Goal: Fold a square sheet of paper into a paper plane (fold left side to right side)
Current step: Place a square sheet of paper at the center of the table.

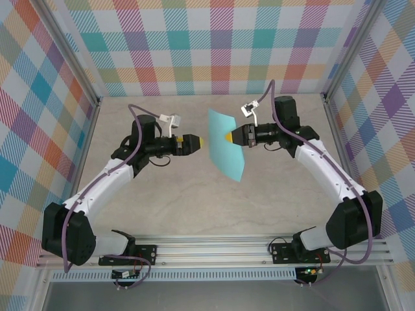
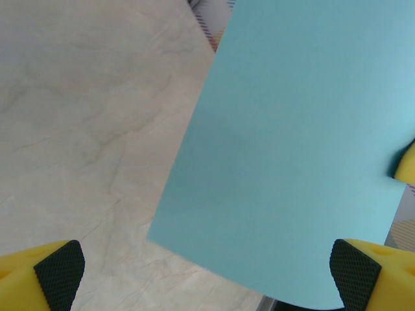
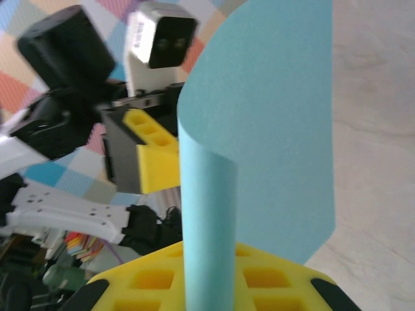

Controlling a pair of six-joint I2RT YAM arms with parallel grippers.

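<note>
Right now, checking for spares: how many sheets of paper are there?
1. The sheet stands lifted over the table, its edge pinched by the right gripper, the open left gripper beside it. Another stuck flat against it could be hidden.

I record bright, even, diffuse light over the table (image 1: 194,214), faint soft-edged shadows, a sharp top view, and soft focus in the right wrist view on the near square sheet of paper (image 3: 207,227) and the background.

Yellow blocky fingers (image 2: 389,275), black dimpled pads (image 2: 59,267). Behind fingers: black wrist housings (image 1: 154,141), white arm links (image 1: 104,184), looping purple cables (image 1: 131,114), white boxy camera module (image 3: 159,37).
</note>
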